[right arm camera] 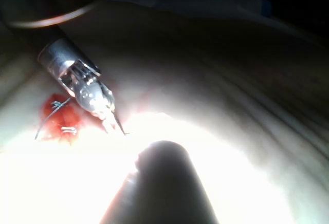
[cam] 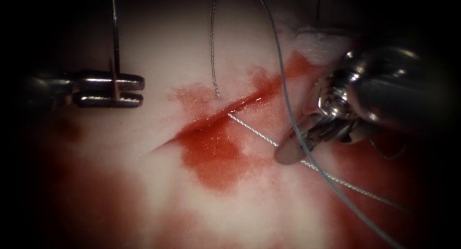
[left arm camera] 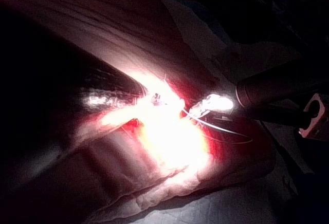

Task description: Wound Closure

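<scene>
Holding the needle [cam: 115, 47] upright, the left tool [cam: 126, 89] pinches its lower end between nearly closed jaws, well left of the cut [cam: 225, 112] and clear of the tissue [cam: 158, 42]. The right tool [cam: 307, 138], just right of the cut, lies over the thread [cam: 254, 131] emerging from it. Drawing that strand gently taut, without tearing the cut's edge, looks wise.

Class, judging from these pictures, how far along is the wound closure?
Done: grey braided thread enters the pale tissue left of the red open cut and exits on its right; no knot shows. In hand: the left tool grips the thin steel needle near one end, clear of tissue; thread crosses the right tool, grip unclear. Left: closing and tying the cut.
</scene>
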